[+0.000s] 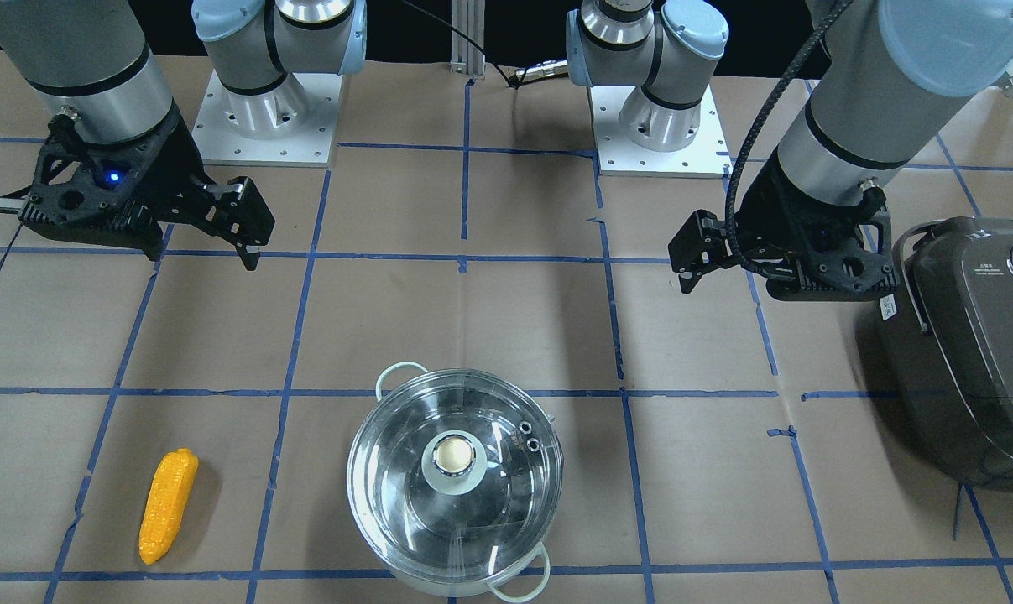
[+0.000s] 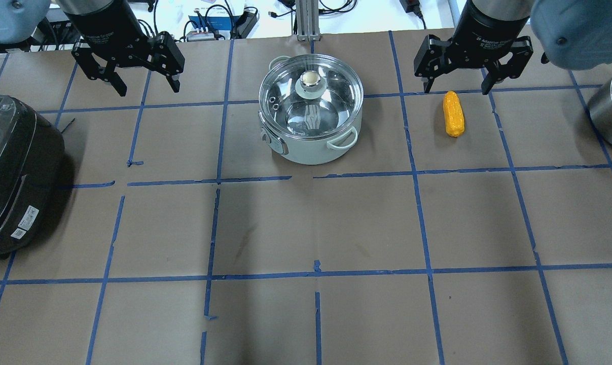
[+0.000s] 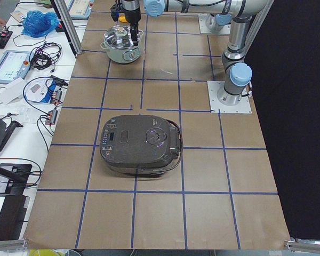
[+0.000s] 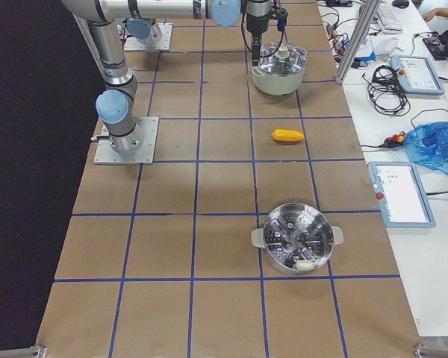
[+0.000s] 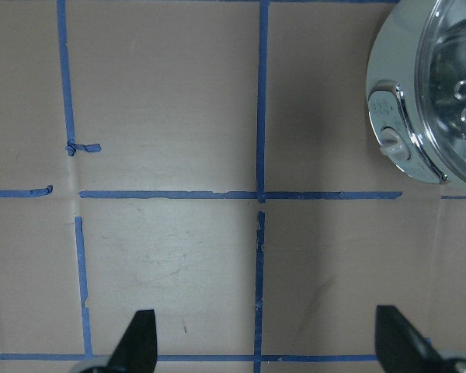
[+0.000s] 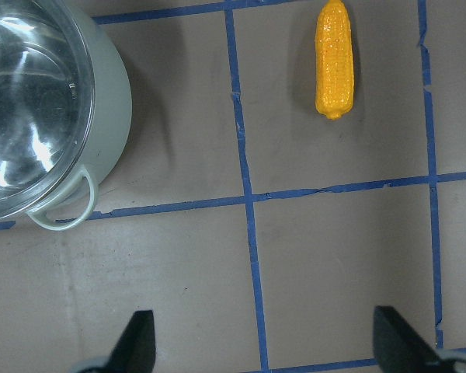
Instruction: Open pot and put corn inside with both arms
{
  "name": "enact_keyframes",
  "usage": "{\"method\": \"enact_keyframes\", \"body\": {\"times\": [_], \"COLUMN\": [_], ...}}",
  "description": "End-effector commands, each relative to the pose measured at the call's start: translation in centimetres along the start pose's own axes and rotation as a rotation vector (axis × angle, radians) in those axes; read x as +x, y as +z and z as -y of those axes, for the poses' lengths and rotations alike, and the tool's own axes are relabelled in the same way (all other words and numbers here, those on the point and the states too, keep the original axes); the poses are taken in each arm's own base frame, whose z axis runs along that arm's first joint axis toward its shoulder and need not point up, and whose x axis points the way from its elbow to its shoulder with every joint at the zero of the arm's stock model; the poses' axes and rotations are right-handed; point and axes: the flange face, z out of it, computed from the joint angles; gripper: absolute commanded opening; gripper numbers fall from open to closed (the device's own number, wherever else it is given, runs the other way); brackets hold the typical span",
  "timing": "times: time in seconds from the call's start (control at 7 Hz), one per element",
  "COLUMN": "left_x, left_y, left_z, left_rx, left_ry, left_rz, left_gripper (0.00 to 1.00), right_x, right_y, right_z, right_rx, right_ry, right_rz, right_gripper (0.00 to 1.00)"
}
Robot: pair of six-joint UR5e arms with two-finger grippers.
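Spread and empty, the left claw [image 2: 148, 89] and right claw [image 2: 457, 89] flank the lidded pot [image 2: 311, 149]: seemingly one for lid [image 2: 333, 101], one for corn [image 2: 453, 114].

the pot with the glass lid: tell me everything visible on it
The pot is round, with a pale greenish-white body, a shiny metal rim and two loop handles. Its clear glass lid is on, with a round knob at the centre. A small chrome switch panel sits on the side. It stands upright on the table; nothing else touches it.
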Motion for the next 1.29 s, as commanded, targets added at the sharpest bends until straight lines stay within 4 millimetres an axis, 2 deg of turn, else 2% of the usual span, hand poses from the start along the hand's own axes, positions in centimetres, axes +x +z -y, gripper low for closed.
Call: {"method": "enact_keyframes", "body": {"times": [0.0,0.57,0.71,0.86,1.0,1.14], "left_x": [0.0,0.1,0.7,2.1,7.1,11.4], "left_y": [0.0,-0.3,-1.4,-1.1,0.7,2.2], "left_z": [0.0,0.0,1.4,3.7,6.0,7.4], "left_rx": [0.001,0.007,0.036,0.043,0.054,0.066], "left_ry": [0.000,0.000,0.010,0.022,0.050,0.025], "left_rz": [-0.001,0.002,0.009,-0.013,-0.035,-0.042], "left_gripper": [1.00,1.00,1.00,1.00,1.00,1.00], "right_x": [0.0,0.1,0.6,1.6,5.4,8.2], "right_y": [0.0,0.1,0.7,2.9,5.5,10.1], "right_z": [0.0,0.1,1.1,2.7,4.8,8.0], "right_rx": [0.000,0.007,0.010,0.011,-0.030,-0.083], "right_ry": [-0.001,-0.005,-0.004,0.015,0.065,0.056], "right_rz": [0.000,-0.006,-0.010,-0.009,-0.009,-0.006], "right_gripper": [1.00,1.00,1.00,0.99,0.97,0.96]}}
